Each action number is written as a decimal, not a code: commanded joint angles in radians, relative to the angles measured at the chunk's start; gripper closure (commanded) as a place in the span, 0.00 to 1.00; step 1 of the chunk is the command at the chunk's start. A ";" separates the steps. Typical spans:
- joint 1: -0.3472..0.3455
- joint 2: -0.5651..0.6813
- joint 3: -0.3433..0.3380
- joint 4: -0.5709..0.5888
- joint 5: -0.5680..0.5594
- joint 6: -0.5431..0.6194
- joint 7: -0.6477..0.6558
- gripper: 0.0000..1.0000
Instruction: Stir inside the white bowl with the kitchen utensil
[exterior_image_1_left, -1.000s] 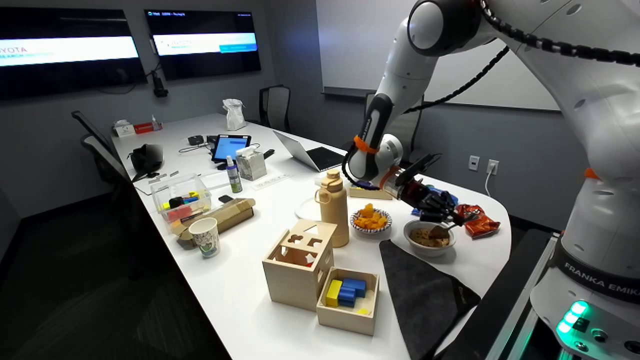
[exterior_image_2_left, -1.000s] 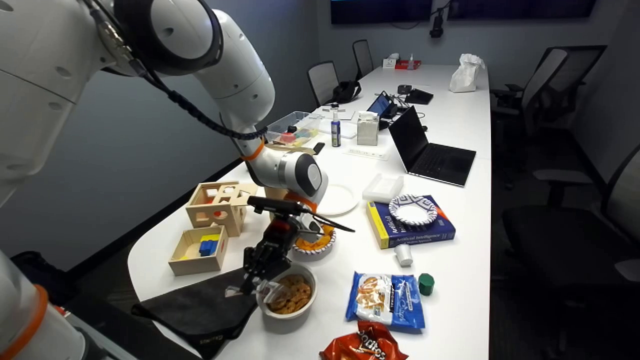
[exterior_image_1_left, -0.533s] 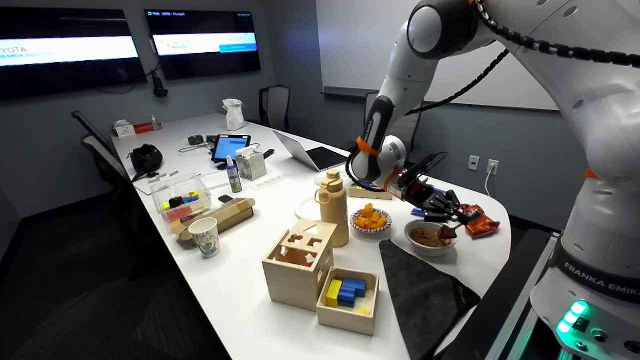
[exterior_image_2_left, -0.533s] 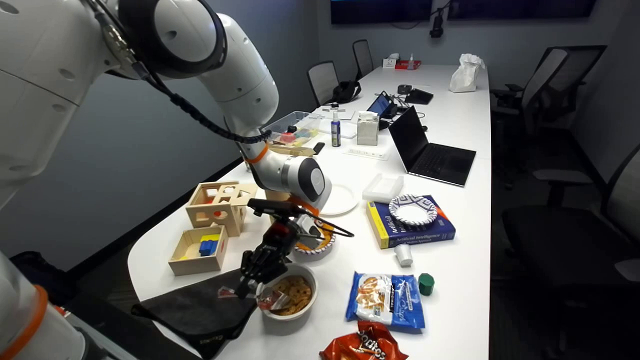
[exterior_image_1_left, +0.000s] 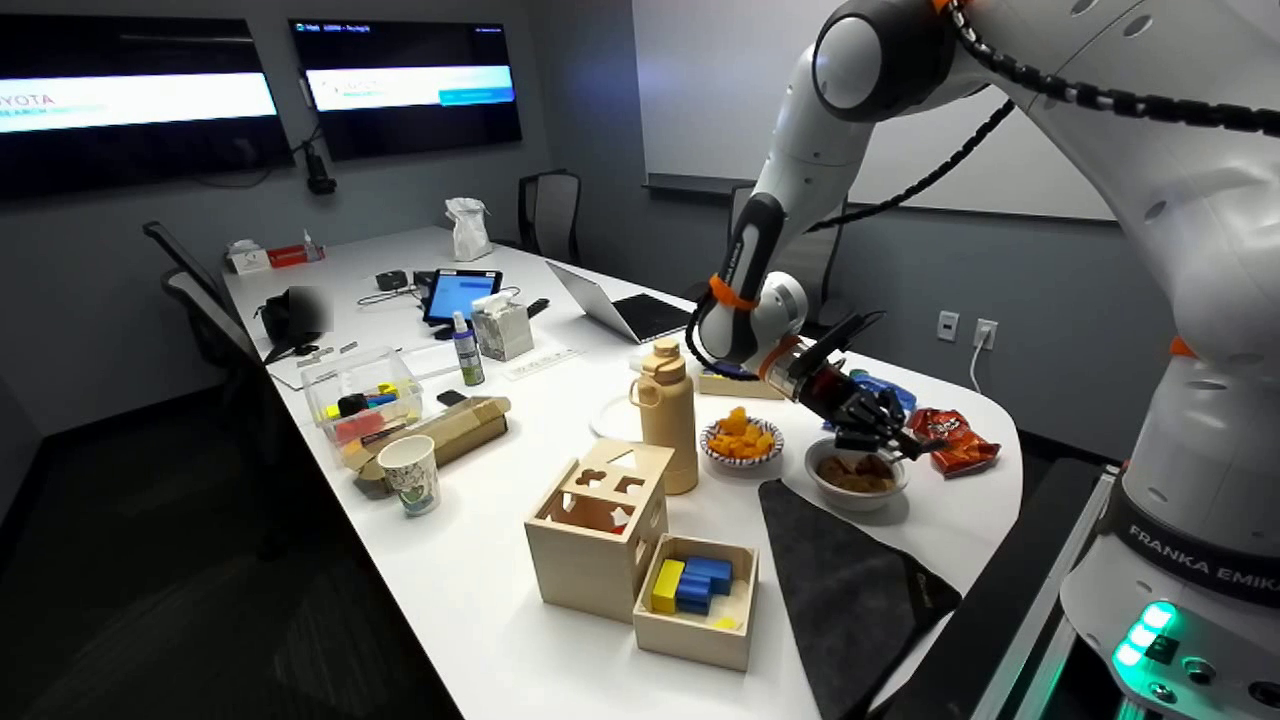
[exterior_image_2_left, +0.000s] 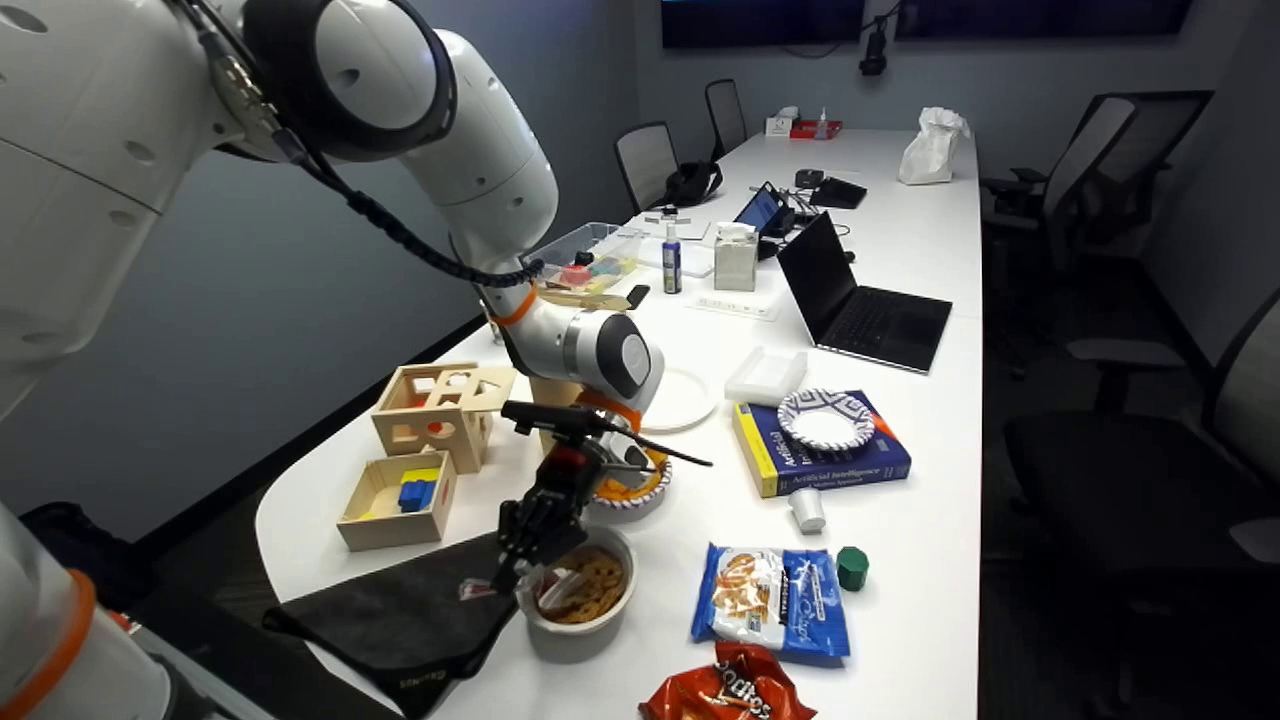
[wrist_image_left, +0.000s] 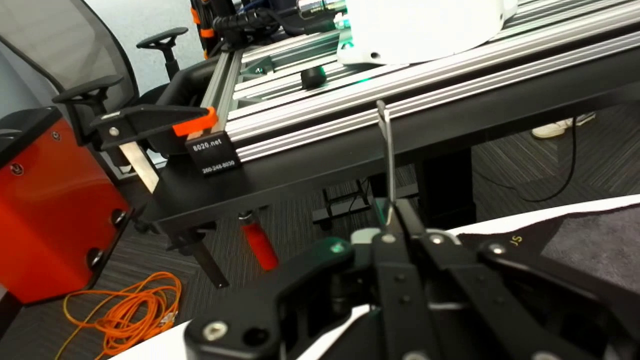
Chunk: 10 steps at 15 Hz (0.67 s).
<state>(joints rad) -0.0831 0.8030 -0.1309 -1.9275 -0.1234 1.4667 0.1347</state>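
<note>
The white bowl (exterior_image_1_left: 856, 502) stands on the table with orange-brown food pieces inside; it also shows in an exterior view (exterior_image_2_left: 582, 628). My gripper (exterior_image_1_left: 912, 447) is just above the bowl's rim, tilted downward, and also shows in an exterior view (exterior_image_2_left: 507, 574). In the wrist view my gripper (wrist_image_left: 392, 215) is shut on the thin metal handle of the kitchen utensil (wrist_image_left: 388, 155). The head of the utensil (exterior_image_2_left: 560, 590) is inside the bowl, among the food pieces. Its handle sticks out past the fingers on the far side. The bowl is out of the wrist view.
A blue-patterned dish (exterior_image_1_left: 742, 461) with orange snacks stands beside the bowl, near a tan bottle (exterior_image_1_left: 668, 420). A black cloth (exterior_image_1_left: 840, 590) lies close by. A red bag (exterior_image_1_left: 957, 443) and a blue bag (exterior_image_2_left: 770, 600) lie on the other side. A wooden shape box (exterior_image_1_left: 590, 560) stands further off.
My gripper moved a little to one side and then back, and the utensil's head shifted within the bowl. The bowl itself shifted very slightly. The grip on the utensil stayed.
</note>
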 joint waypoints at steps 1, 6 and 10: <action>-0.005 -0.036 0.014 -0.027 -0.015 0.052 -0.041 0.99; -0.002 -0.080 0.023 -0.071 -0.032 0.076 -0.092 0.99; -0.012 -0.083 0.031 -0.075 -0.068 0.028 -0.180 0.99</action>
<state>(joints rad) -0.0826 0.7566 -0.1126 -1.9648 -0.1525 1.5170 0.0195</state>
